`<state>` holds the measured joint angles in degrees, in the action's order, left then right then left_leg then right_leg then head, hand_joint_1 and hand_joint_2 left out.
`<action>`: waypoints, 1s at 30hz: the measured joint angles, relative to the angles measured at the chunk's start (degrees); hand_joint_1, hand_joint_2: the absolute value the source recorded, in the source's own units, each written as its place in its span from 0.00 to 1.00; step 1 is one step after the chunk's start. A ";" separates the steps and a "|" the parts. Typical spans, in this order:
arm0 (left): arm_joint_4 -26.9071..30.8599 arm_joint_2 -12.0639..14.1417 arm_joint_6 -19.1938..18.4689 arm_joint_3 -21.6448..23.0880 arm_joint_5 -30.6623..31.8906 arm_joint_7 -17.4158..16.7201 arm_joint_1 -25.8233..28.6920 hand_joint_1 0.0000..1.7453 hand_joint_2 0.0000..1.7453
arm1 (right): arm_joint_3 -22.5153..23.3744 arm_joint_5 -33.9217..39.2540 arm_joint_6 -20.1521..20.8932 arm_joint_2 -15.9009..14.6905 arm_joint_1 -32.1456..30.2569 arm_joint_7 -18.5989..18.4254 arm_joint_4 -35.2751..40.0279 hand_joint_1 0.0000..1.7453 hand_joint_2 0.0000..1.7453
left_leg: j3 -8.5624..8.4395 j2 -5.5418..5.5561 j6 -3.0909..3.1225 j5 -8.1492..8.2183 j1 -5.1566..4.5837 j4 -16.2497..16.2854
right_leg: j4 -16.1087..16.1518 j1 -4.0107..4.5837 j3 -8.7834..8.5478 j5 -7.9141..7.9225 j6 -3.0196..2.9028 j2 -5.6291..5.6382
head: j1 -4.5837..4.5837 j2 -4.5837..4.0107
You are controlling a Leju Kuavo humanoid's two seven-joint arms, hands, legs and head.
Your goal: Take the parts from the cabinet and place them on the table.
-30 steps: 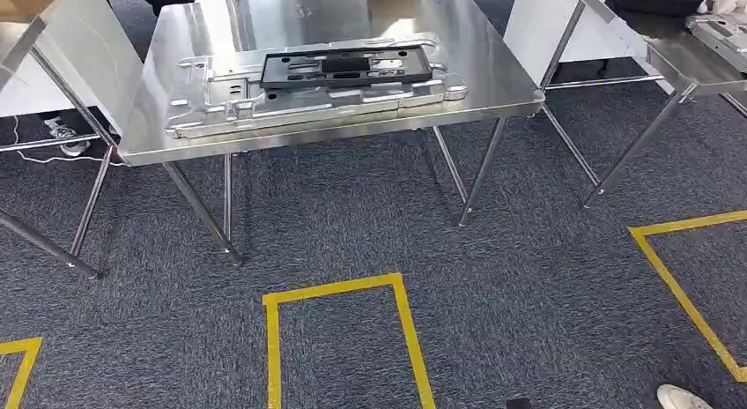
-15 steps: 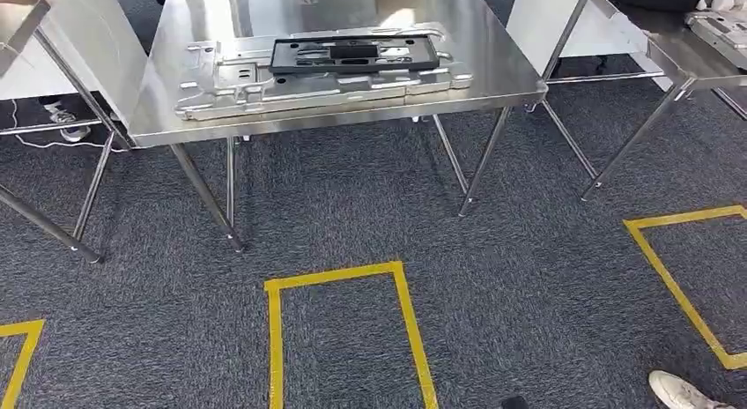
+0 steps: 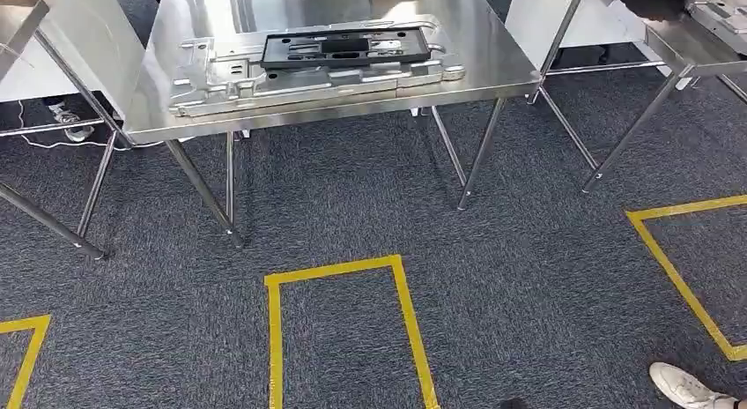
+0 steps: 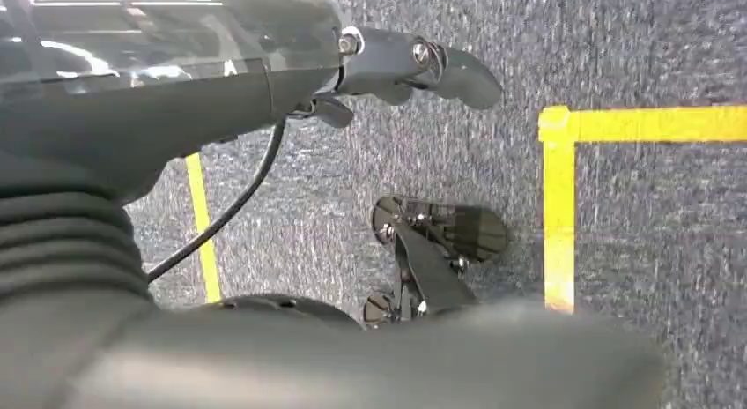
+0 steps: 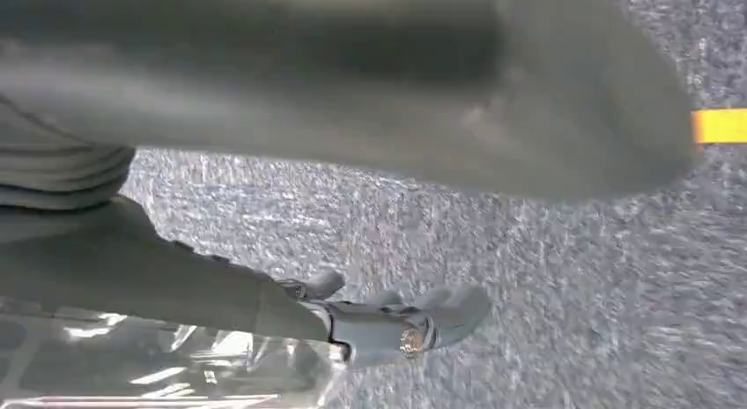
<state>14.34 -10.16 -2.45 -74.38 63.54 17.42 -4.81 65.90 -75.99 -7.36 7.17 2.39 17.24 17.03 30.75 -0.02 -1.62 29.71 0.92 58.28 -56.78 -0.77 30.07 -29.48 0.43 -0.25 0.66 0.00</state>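
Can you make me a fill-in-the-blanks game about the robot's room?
1. The black part lies on top of a big ____ part.
2. Both rest on the steel ____.
3. The tape on the carpet is ____.
4. A white ____ shows at the corner.

Missing words: silver; table; yellow; shoe

Two stacked parts (image 3: 308, 70); three tables (image 3: 493, 70)

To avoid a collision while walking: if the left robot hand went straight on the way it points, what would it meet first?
Probably the carpet, near the corner of the yellow tape. The left robot hand hangs above it with nothing between, though depth is unclear.
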 joint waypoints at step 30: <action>0.00 0.20 -1.16 0.28 2.43 -2.25 -0.80 0.00 1.00 | 6.38 4.59 11.21 -0.37 0.98 -14.42 -1.64 0.00 1.00 | 1.05 0.07 0.48 -0.42 -0.45 0.69 | -0.82 0.32 0.75 -0.32 0.45 0.06 | 0.00 0.00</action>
<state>14.34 -9.97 -3.61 -74.10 65.96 15.17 -5.62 72.28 -71.41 3.85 6.80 3.38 2.82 15.39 31.79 0.05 -1.14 29.29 0.47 58.97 -57.60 -0.46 30.82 -29.80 0.89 -0.19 0.66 0.00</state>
